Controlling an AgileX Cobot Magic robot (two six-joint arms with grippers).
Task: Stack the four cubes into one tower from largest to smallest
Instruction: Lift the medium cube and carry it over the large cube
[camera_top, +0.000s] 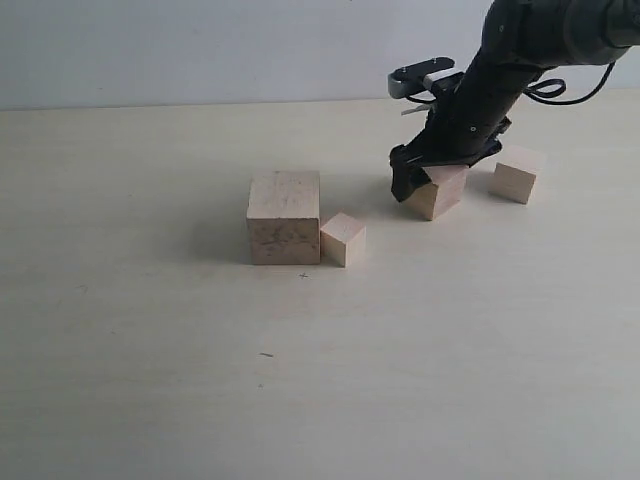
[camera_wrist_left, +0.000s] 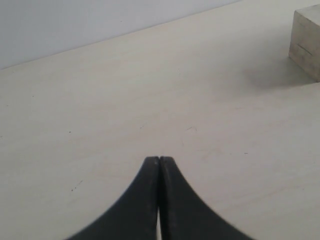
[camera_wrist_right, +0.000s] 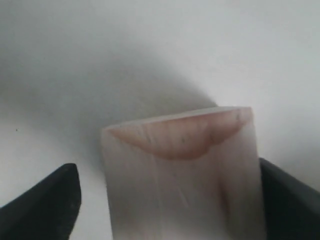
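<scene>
Four pale wooden cubes lie apart on the table. The largest cube (camera_top: 284, 215) stands left of centre, with the smallest cube (camera_top: 343, 239) touching or almost touching its right side. A mid-sized cube (camera_top: 441, 192) (camera_wrist_right: 182, 180) sits at an angle to the others, between the fingers of my right gripper (camera_top: 437, 178) (camera_wrist_right: 167, 200). That gripper is open: one finger is against the cube, the other stands off with a gap. Another mid-sized cube (camera_top: 515, 174) rests further right. My left gripper (camera_wrist_left: 159, 161) is shut and empty, low over bare table; a cube's edge (camera_wrist_left: 306, 42) shows beyond it.
The pale tabletop (camera_top: 300, 380) meets a light wall (camera_top: 200, 50) at the back. The right arm (camera_top: 500, 70) leans in from the upper right over the two mid-sized cubes.
</scene>
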